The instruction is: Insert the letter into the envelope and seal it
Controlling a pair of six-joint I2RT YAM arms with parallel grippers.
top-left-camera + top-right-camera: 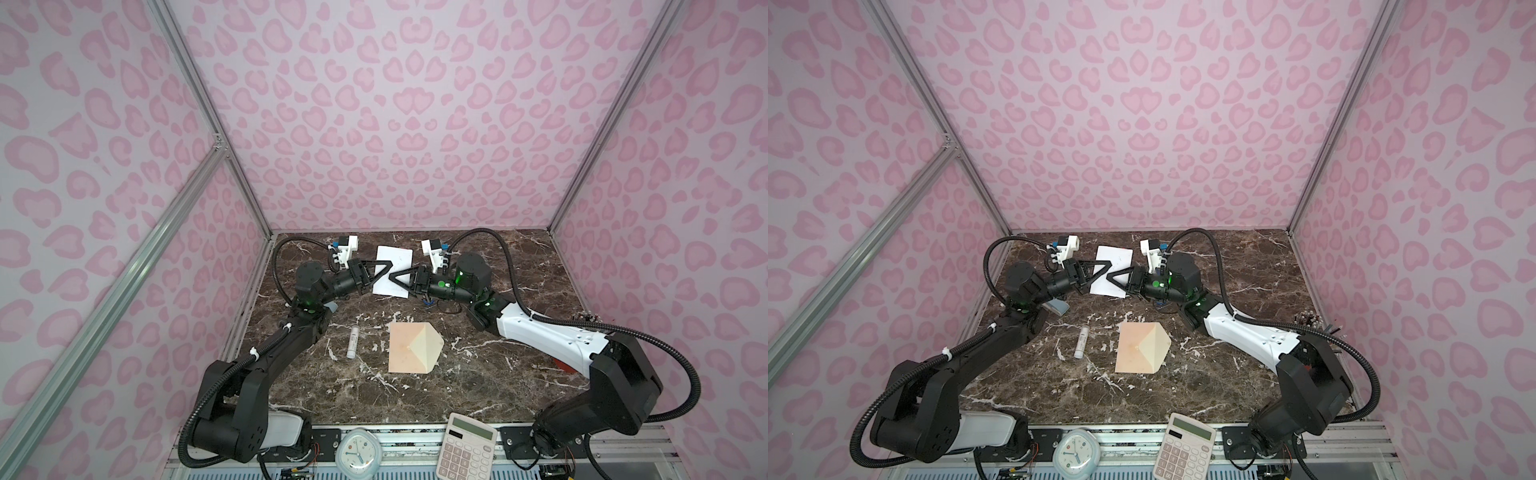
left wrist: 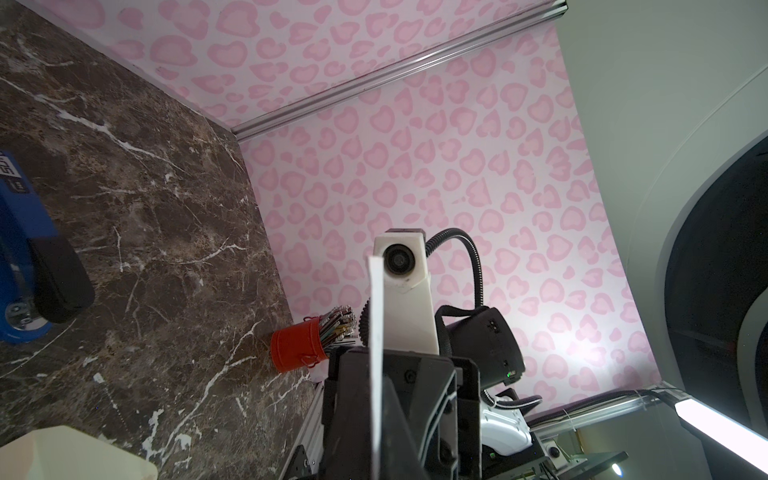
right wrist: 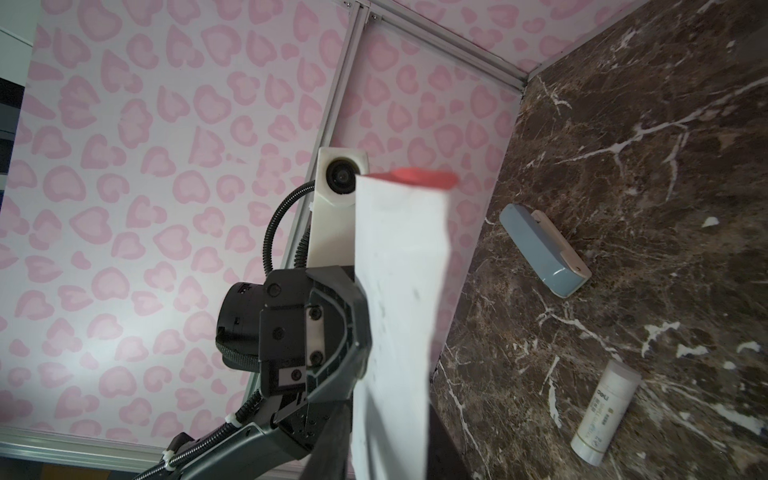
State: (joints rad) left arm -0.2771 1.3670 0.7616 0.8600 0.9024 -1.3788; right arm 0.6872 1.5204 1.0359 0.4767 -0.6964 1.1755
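Note:
The letter point(image 1: 397, 258) point(image 1: 1118, 258) hangs above the back of the marble table, pale side up in both top views. My left gripper point(image 1: 388, 264) is shut on it, with the sheet point(image 2: 376, 332) edge-on between its fingers. My right gripper point(image 1: 392, 277) point(image 3: 389, 440) reaches in from the opposite side. The letter point(image 3: 399, 291), with a red edge point(image 3: 419, 178) at its far end, runs slanted between its fingers, and whether they pinch it does not show. The peach envelope point(image 1: 411, 347) point(image 1: 1140, 349) point(image 2: 75, 455) lies flat mid-table with its flap open, apart from both grippers.
A white glue stick point(image 1: 353, 343) point(image 3: 604, 403) lies left of the envelope. A grey-blue stapler-like block point(image 3: 544, 249) sits under the left arm. A red pot of pens point(image 2: 297, 345) stands at the table's right edge. A calculator point(image 1: 467, 451) and clock point(image 1: 357, 451) rest at the front rail.

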